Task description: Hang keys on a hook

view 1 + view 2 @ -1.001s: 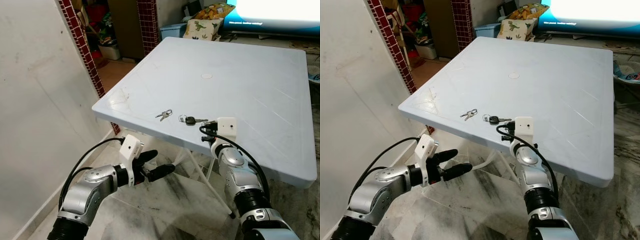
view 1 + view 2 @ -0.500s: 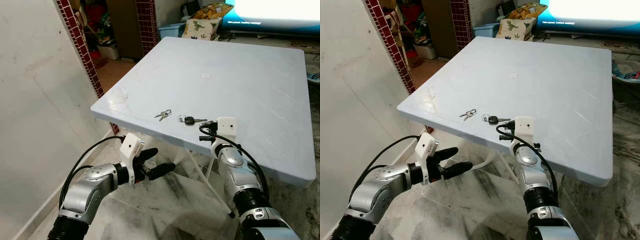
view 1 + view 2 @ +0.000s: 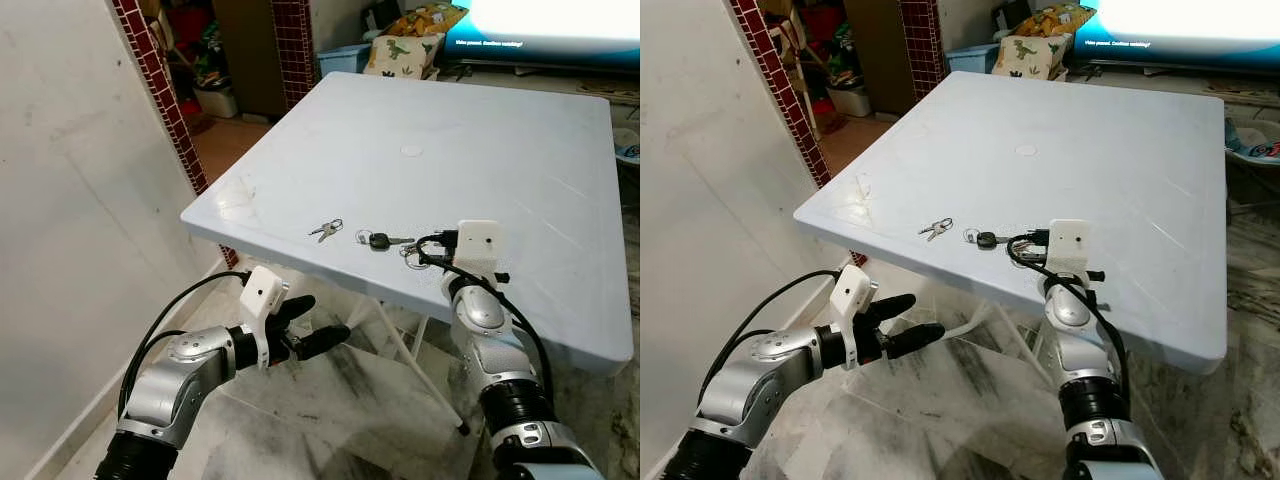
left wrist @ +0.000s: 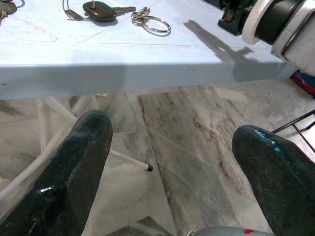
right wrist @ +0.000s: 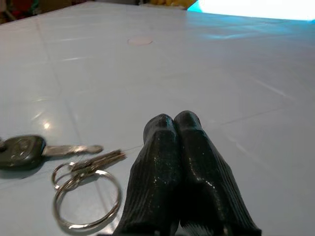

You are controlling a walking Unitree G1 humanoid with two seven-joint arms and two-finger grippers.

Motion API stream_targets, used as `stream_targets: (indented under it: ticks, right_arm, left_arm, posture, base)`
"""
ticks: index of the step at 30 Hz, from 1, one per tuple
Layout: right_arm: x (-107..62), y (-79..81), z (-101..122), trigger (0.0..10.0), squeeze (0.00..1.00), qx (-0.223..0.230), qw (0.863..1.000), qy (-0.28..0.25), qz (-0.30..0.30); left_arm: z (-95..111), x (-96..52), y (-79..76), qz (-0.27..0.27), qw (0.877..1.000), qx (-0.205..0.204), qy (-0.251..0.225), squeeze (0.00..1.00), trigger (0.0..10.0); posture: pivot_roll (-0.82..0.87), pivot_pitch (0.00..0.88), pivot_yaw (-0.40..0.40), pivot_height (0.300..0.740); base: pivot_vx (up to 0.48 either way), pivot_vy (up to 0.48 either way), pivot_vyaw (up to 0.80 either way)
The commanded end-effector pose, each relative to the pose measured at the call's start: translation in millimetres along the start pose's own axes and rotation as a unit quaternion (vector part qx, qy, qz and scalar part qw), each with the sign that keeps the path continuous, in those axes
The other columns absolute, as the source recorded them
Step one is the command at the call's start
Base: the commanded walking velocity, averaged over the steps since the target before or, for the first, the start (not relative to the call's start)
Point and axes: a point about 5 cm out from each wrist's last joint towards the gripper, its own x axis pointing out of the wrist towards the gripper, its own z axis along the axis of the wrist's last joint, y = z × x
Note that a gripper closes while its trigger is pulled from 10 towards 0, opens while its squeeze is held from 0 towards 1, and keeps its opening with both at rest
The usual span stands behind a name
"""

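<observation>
Right gripper (image 5: 172, 147) raised above the table (image 3: 520, 140) near its front edge, fingers pressed together on nothing, probably poised to reach for a bunch once parted. Left gripper (image 3: 305, 330) parked just in front of the table's front edge over the marble floor (image 4: 197, 142), fingers (image 4: 74, 172) spread wide and empty, apparently kept clear of the work. Three bunches lying loose on the table near that edge: small keys (image 3: 327, 230) furthest to the robot's left, black key (image 3: 381, 241) with its own ring in the middle, and a ring (image 5: 86, 196) with small keys just beside the right fingertips, on their left and apart from them by the look of the wrist view. No hook to be made out, so hanging not yet begun; pickup judged the step in hand, needing first a parting of the shut fingers.
</observation>
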Motion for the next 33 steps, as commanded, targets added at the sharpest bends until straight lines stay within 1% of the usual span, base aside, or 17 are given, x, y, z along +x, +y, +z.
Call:
stream_targets:
  ticks: [1, 5, 7, 12, 20, 23, 24, 31, 32, 33]
  right_arm:
    - [0.3, -0.1, 9.0, 0.0, 0.00, -0.001, 1.000, -0.022, -0.004]
    - [0.5, 1.0, 14.1, 0.0, 0.00, -0.010, 0.999, -0.037, 0.001]
    - [-0.1, 3.4, 19.8, 0.0, 0.00, -0.026, 0.998, -0.057, 0.006]
    - [-0.6, 7.7, 26.1, 0.0, 0.00, -0.028, 0.997, -0.075, 0.012]
    - [0.2, 18.5, 33.5, 0.0, 0.00, -0.052, 0.993, -0.099, 0.030]
    - [1.4, 26.4, 37.9, 0.0, 0.00, -0.064, 0.991, -0.109, 0.039]
    - [2.0, 29.4, 38.6, 0.0, 0.00, -0.064, 0.991, -0.110, 0.041]
    - [3.5, 35.1, 35.4, 0.0, 0.00, -0.062, 0.992, -0.101, 0.052]
    - [4.1, 36.0, 32.2, 0.4, 0.00, -0.071, 0.992, -0.090, 0.057]
    - [4.2, 35.7, 29.3, 0.4, 0.00, -0.074, 0.992, -0.081, 0.058]
  left_arm:
    - [2.4, -0.5, 3.4, 0.005, 1.000, 0.012, 0.005, 0.00, 10.0]
    - [2.5, -0.5, 4.3, 0.007, 1.000, 0.013, 0.006, 0.00, 10.0]
    - [2.7, -0.5, 4.4, 0.007, 1.000, 0.014, 0.005, 0.00, 10.0]
    - [2.0, -0.5, 5.1, 0.008, 1.000, 0.015, 0.006, 0.00, 10.0]
    - [2.1, -0.8, 5.9, 0.009, 1.000, 0.016, 0.007, 0.00, 10.0]
    - [2.1, -1.0, 6.1, 0.009, 1.000, 0.018, 0.009, 0.00, 10.0]
    - [2.1, -1.0, 6.2, 0.009, 1.000, 0.019, 0.009, 0.00, 10.0]
    - [0.4, -1.5, 5.5, 0.008, 1.000, 0.021, 0.012, 0.00, 10.0]
    - [0.4, -1.7, 5.8, 0.009, 1.000, 0.023, 0.015, 0.00, 10.0]
    - [0.5, -1.7, 5.8, 0.009, 1.000, 0.024, 0.015, 0.00, 10.0]
  posture:
    - [-0.06, 0.000, 0.139, 0.740]
    - [-0.06, 0.000, 0.141, 0.740]
    - [-0.06, 0.000, 0.141, 0.740]
    - [-0.06, 0.000, 0.139, 0.740]
    - [-0.06, 0.000, 0.145, 0.740]
    - [-0.06, 0.000, 0.146, 0.740]
    - [-0.06, 0.000, 0.146, 0.740]
    - [-0.05, 0.000, 0.148, 0.740]
    - [-0.05, 0.000, 0.147, 0.740]
    - [-0.05, 0.000, 0.147, 0.740]
  base:
    - [0.000, 0.000, 0.00]
    - [0.000, 0.000, 0.00]
    - [0.000, 0.000, 0.00]
    - [0.000, 0.000, 0.00]
    - [0.000, 0.000, 0.00]
    - [0.000, 0.000, 0.00]
    - [0.000, 0.000, 0.00]
    - [0.000, 0.000, 0.00]
    - [0.000, 0.000, 0.00]
    - [0.000, 0.000, 0.00]
